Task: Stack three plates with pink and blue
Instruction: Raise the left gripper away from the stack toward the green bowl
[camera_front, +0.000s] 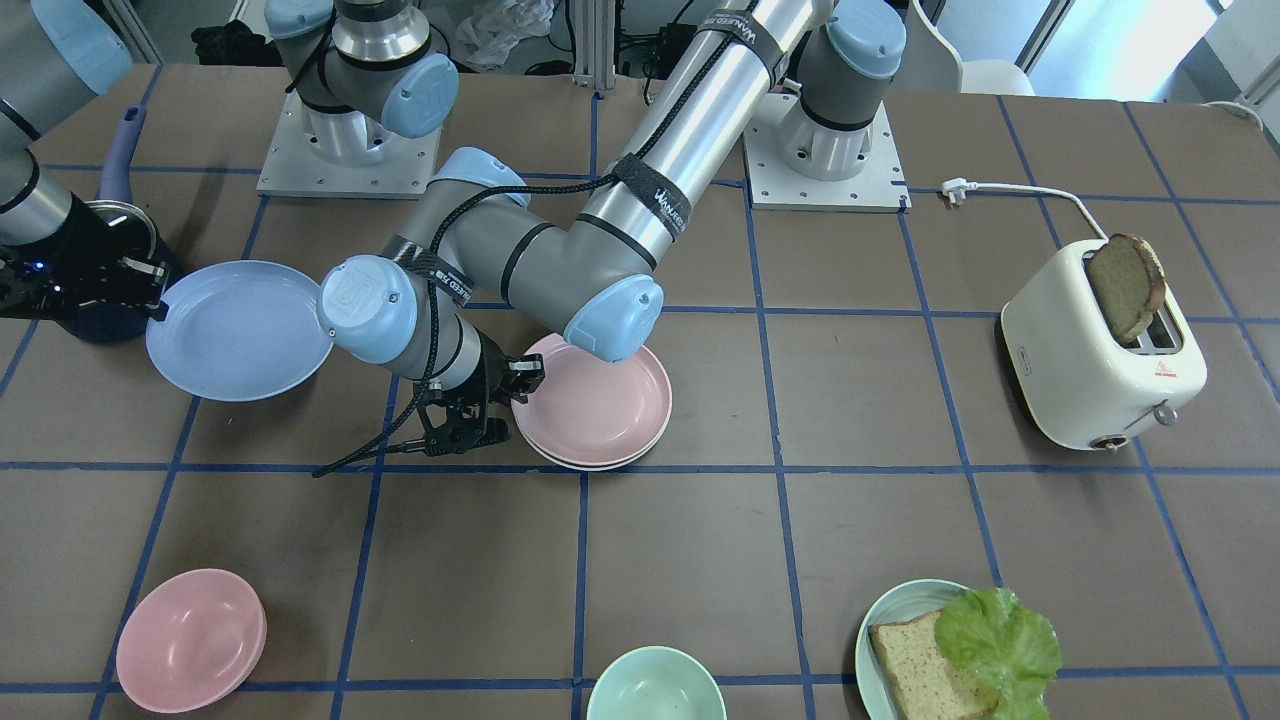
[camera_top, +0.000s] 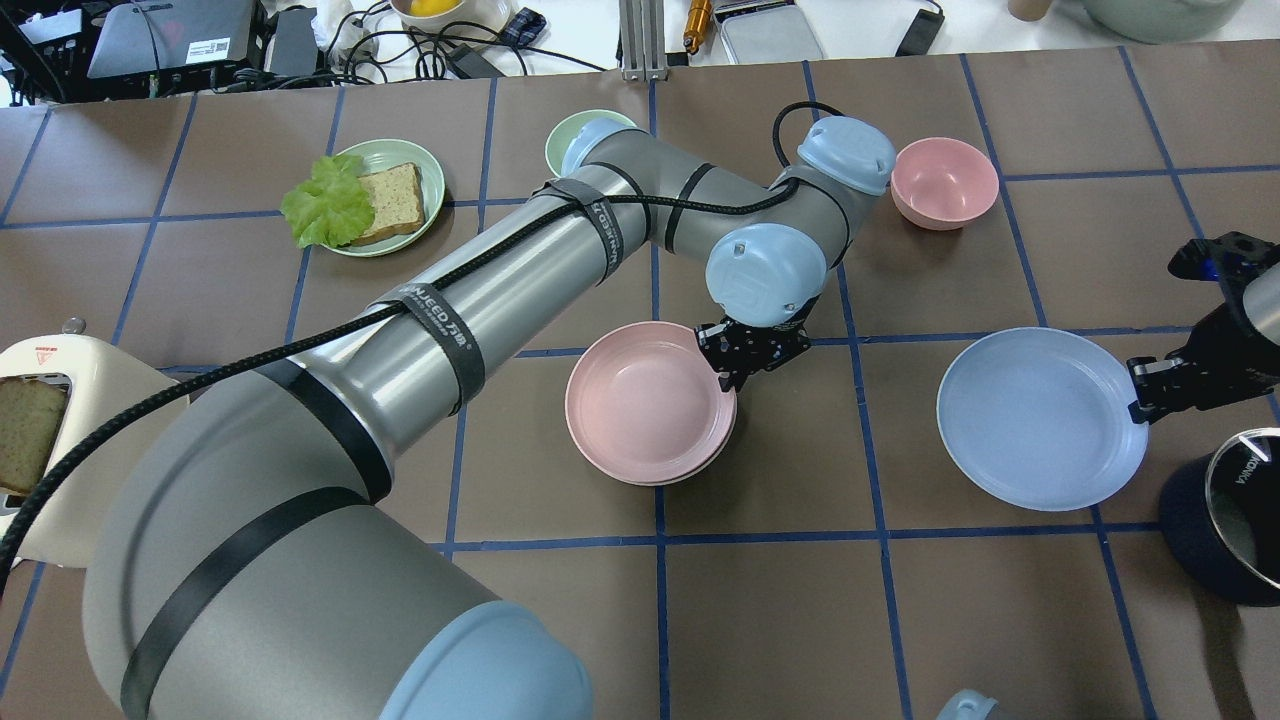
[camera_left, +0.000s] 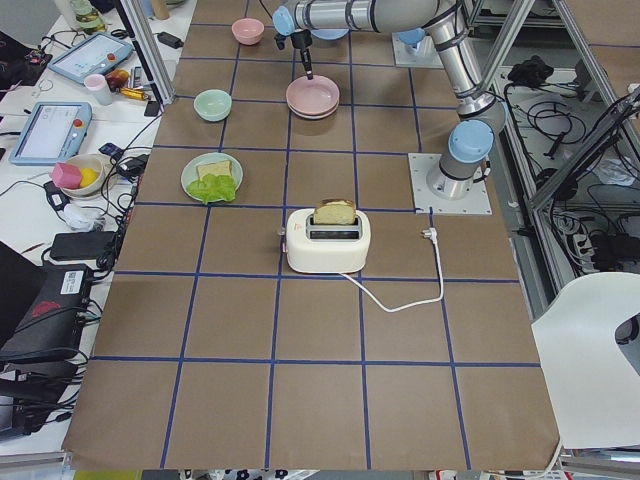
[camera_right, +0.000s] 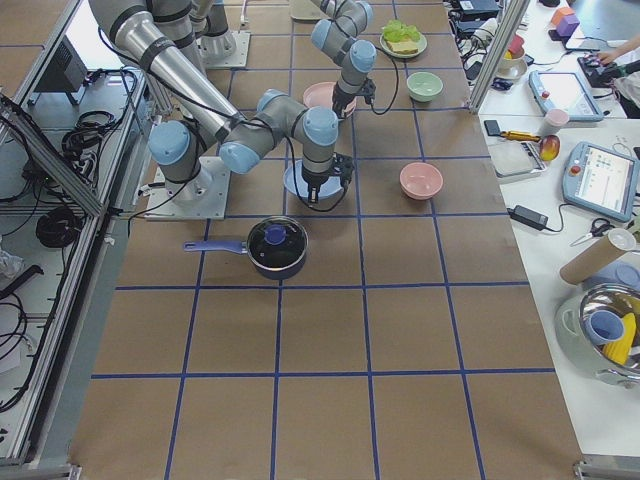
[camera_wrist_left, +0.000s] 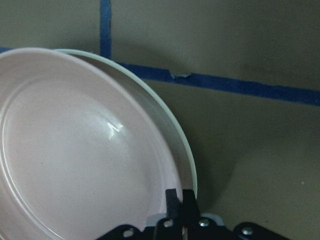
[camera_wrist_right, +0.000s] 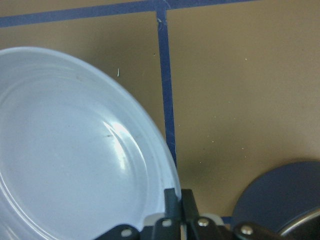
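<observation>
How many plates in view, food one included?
4: a pink plate stacked on a cream plate at centre, a blue plate in the right pincer, a green plate holding bread and lettuce. No others visible.

The near arm bends low over the counter, its right gripper holding the blue plate up by its rim just beside a lidded dark blue saucepan, with a pink bowl nearby. Farther along, the far arm's left gripper hangs at the edge of the pink plate. Its fingers are too small here to judge.
</observation>
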